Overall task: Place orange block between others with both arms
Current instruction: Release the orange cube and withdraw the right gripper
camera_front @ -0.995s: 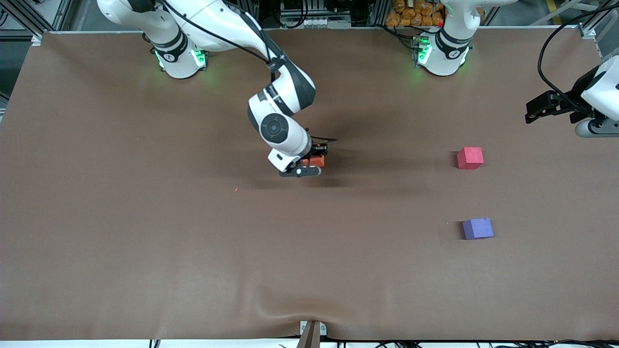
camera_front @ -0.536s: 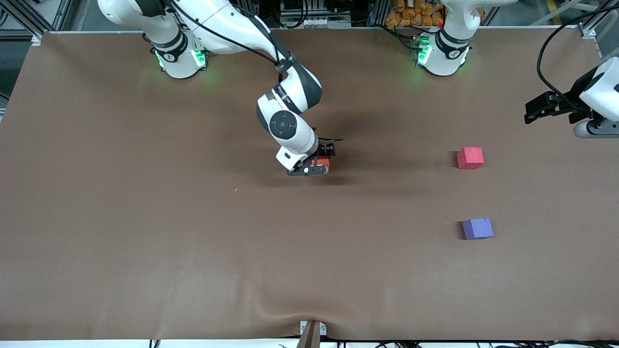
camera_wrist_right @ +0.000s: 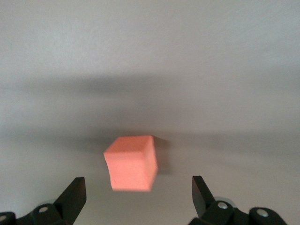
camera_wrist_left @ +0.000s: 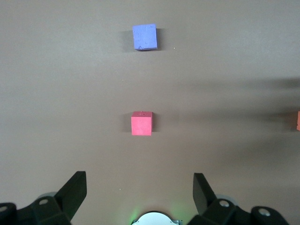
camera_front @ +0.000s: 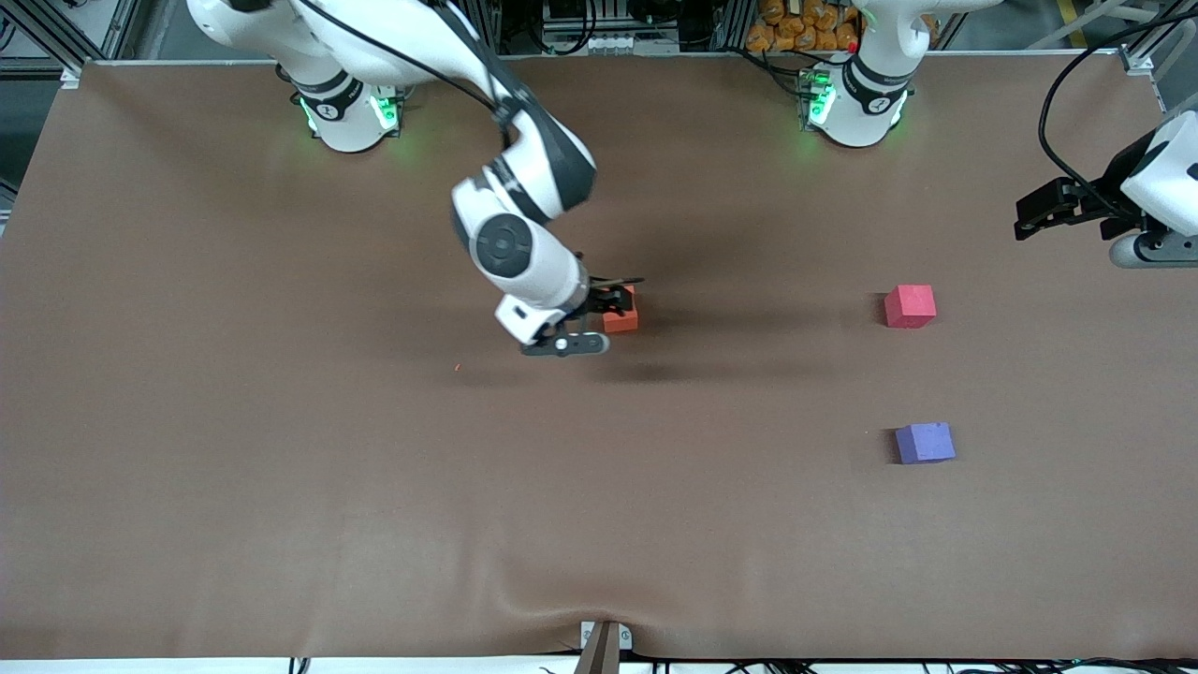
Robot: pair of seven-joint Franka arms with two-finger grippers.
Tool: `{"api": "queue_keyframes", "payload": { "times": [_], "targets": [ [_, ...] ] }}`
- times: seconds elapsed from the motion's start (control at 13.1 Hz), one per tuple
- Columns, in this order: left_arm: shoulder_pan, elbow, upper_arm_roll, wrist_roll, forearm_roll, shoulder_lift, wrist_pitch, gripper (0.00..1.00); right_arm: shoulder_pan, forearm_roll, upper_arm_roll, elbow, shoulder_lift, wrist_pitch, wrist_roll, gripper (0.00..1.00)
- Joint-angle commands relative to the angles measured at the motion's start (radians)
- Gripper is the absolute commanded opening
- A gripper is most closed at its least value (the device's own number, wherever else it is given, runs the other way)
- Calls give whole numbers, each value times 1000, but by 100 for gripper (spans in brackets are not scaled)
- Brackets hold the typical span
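Three cubes sit on the brown table [camera_front: 281, 468]: one orange block [camera_front: 621, 316] near the middle, with one pink-red cube [camera_front: 910, 306] and one purple cube [camera_front: 925, 443] well apart from it toward the left arm's end (purple nearer the camera). The right gripper [camera_front: 599, 301] is moving quickly up and away from the orange block, fingers spread wide, gripping nothing. The left gripper [camera_front: 1039, 213] waits, fingers wide too.
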Motion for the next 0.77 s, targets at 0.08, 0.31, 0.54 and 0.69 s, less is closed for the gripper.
{"api": "queue_keyframes", "payload": {
  "times": [0.08,0.31,0.54,0.69],
  "targets": [
    [7,-4,-5,10,-5,-5,12,100,-82,-233,17,132,-170,-403,-1,100],
    [5,-4,-5,10,-5,-2,12,100,-158,-292,20,180,-268,-543,-7,100],
    [-4,-4,-10,4,-14,8,17,100,-241,-295,21,180,-363,-627,-62,100],
    [-19,-1,-11,2,-35,42,18,100,-316,-295,21,179,-411,-670,-155,100]
  ]
}}
